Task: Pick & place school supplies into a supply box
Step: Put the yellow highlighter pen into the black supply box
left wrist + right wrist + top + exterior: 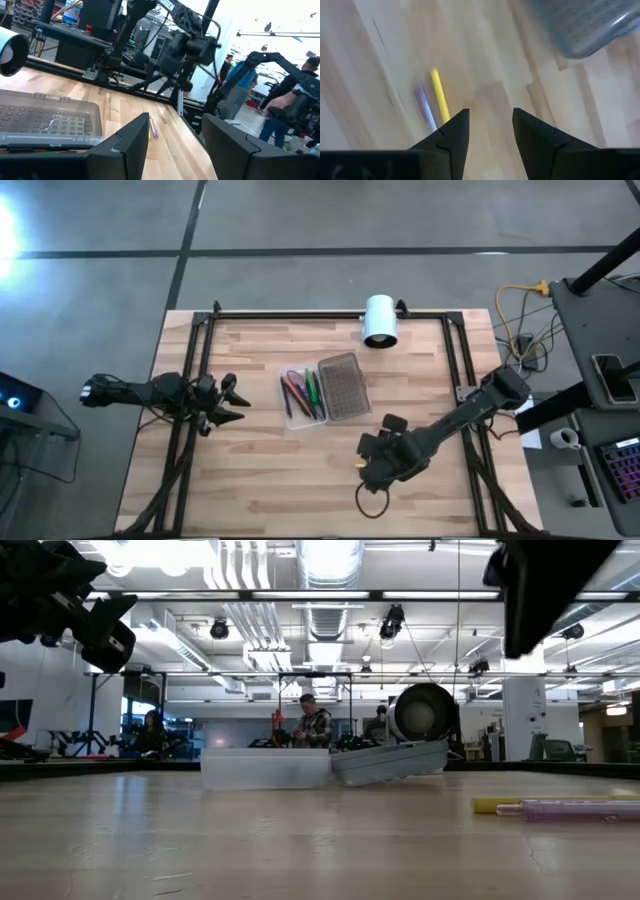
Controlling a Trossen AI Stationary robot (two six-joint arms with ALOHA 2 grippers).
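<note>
The supply box (300,396) is an open translucent tray holding several pens in red, green and black. Its dotted lid (341,387) leans tilted against the tray's right side (388,761). A yellow pen (439,94) and a purple one (424,106) lie side by side on the table (560,807). My right gripper (490,131) hovers open over the wood just beside them (372,467). My left gripper (228,402) waits open left of the box, raised off the table (175,145). The scissors are not clearly visible.
A white cylinder (380,320) lies on its side at the table's far edge behind the box. A dark loop (372,502) of cable hangs from my right gripper. Black frame rails (190,380) run along the left, right and far sides. People stand in the room beyond.
</note>
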